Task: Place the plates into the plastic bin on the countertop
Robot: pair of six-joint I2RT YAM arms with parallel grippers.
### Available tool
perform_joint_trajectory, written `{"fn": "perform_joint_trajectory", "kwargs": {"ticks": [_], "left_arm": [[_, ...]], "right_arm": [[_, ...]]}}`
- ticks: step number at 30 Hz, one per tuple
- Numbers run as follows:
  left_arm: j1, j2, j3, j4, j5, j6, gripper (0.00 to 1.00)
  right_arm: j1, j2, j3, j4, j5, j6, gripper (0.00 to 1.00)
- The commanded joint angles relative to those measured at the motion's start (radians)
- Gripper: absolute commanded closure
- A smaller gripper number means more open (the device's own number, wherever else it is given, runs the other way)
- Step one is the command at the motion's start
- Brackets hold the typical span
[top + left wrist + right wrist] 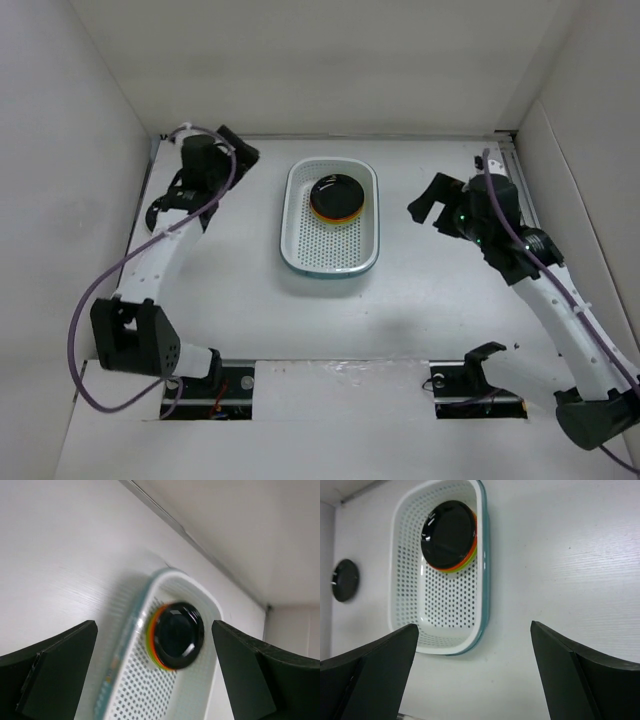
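The plates (337,195) sit stacked in the far end of the white perforated plastic bin (330,255), in the middle of the countertop (430,300). A black plate (448,533) tops the stack, and orange and lime green rims show beneath it. My left gripper (240,152) hovers at the back left, apart from the bin, open and empty. In its wrist view the stack (177,636) shows between the spread fingers (60,670). My right gripper (428,203) hangs right of the bin, open with nothing in it. The bin's near wall (451,647) appears beyond its fingers (375,675).
White walls close in the countertop at the back and on both sides. A dark round shape (345,580) shows left of the bin by the left wall; I cannot tell what it is. Both arm bases stand at the near edge.
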Motion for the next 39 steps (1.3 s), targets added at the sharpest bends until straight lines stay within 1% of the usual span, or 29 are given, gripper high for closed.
{"fn": "perform_joint_trajectory", "kwargs": {"ticks": [1, 2, 3, 5, 6, 7, 10, 12, 13, 16, 17, 18, 20, 23, 25, 27, 31, 39], "left_arm": [[0.129, -0.09, -0.075, -0.166, -0.127, -0.085, 0.0], [0.163, -0.113, -0.137, -0.166, -0.128, -0.113, 0.0], [0.233, -0.162, -0.173, -0.166, -0.128, -0.13, 0.0], [0.306, -0.196, -0.236, -0.154, -0.138, -0.153, 0.0], [0.341, -0.205, -0.289, -0.14, -0.122, -0.153, 0.0], [0.401, -0.205, -0.306, -0.111, -0.09, -0.144, 0.0], [0.448, -0.159, -0.325, -0.135, -0.127, -0.177, 0.0], [0.467, -0.149, -0.359, -0.135, -0.147, -0.245, 0.0], [0.467, -0.148, -0.4, -0.117, -0.161, -0.271, 0.0], [0.507, -0.158, -0.486, -0.027, -0.175, -0.351, 0.0], [0.507, -0.158, -0.509, 0.033, -0.186, -0.368, 0.0], [0.518, -0.158, -0.529, 0.064, -0.196, -0.385, 0.0], [0.518, -0.158, -0.557, 0.13, -0.197, -0.395, 0.0], [0.531, -0.092, -0.546, 0.194, -0.2, -0.405, 0.0], [0.545, -0.006, -0.52, 0.216, -0.178, -0.392, 0.0], [0.545, 0.083, -0.476, 0.227, -0.166, -0.36, 0.0], [0.545, 0.205, -0.388, 0.247, -0.148, -0.32, 0.0], [0.545, 0.322, -0.331, 0.25, -0.135, -0.288, 0.0]], "right_arm": [[0.125, -0.025, 0.058, 0.056, 0.175, -0.08, 0.0], [0.148, 0.003, 0.058, 0.056, 0.195, -0.08, 0.0], [0.167, 0.02, 0.058, 0.056, 0.195, -0.08, 0.0], [0.208, 0.052, 0.067, 0.083, 0.16, -0.094, 0.0], [0.224, 0.072, 0.067, 0.083, 0.151, -0.094, 0.0], [0.254, 0.072, 0.067, 0.111, 0.138, -0.094, 0.0], [0.297, 0.049, 0.017, 0.165, 0.118, -0.081, 0.0], [0.32, 0.028, -0.022, 0.209, 0.08, -0.081, 0.0], [0.333, 0.005, -0.031, 0.209, 0.08, -0.071, 0.0], [0.353, -0.055, -0.084, 0.254, 0.033, -0.032, 0.0], [0.353, -0.072, -0.103, 0.275, 0.014, -0.023, 0.0], [0.363, -0.089, -0.139, 0.286, -0.027, -0.023, 0.0], [0.363, -0.142, -0.173, 0.298, -0.053, 0.0, 0.0], [0.373, -0.204, -0.207, 0.283, -0.076, 0.0, 0.0], [0.373, -0.23, -0.207, 0.26, -0.086, 0.0, 0.0], [0.373, -0.265, -0.207, 0.24, -0.086, -0.009, 0.0], [0.373, -0.298, -0.187, 0.195, -0.066, -0.031, 0.0], [0.373, -0.307, -0.169, 0.174, -0.006, -0.061, 0.0]]}}
